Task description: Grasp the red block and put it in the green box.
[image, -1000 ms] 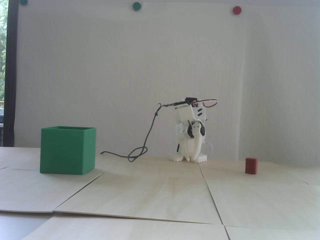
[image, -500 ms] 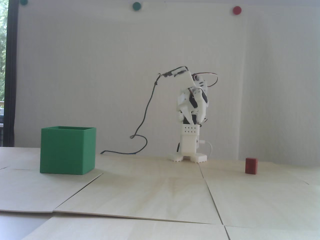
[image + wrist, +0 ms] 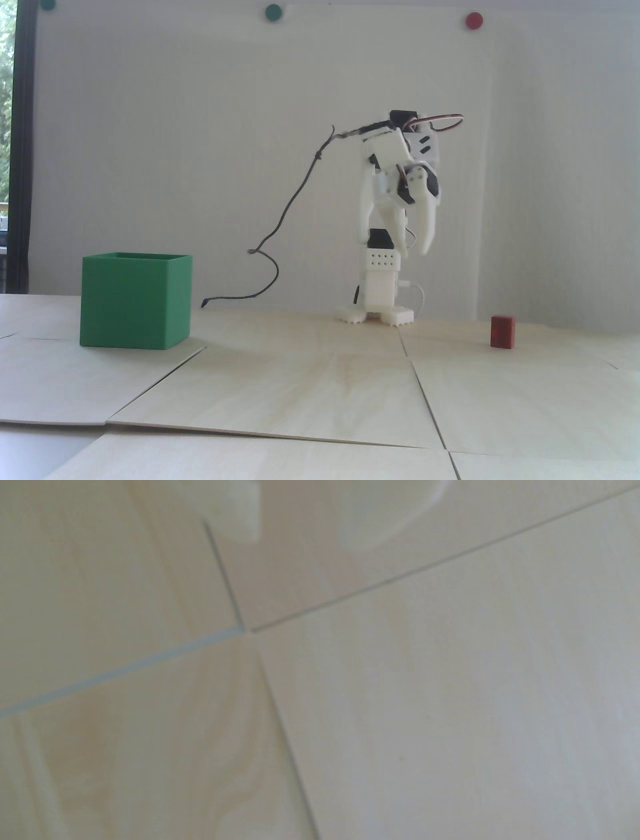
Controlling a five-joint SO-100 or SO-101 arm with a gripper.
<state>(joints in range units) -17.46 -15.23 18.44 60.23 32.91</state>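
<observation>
Fixed view: one red block [image 3: 502,331], one green box [image 3: 135,300], one empty claw [image 3: 415,251] slightly open aloft.

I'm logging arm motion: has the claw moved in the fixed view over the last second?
Yes. The claw has risen and shifted right, now hanging open above the white base, which stayed put.

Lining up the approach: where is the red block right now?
In the fixed view the red block stands on the table at far right, right of the arm's base and well below the gripper. The wrist view misses it.
</observation>
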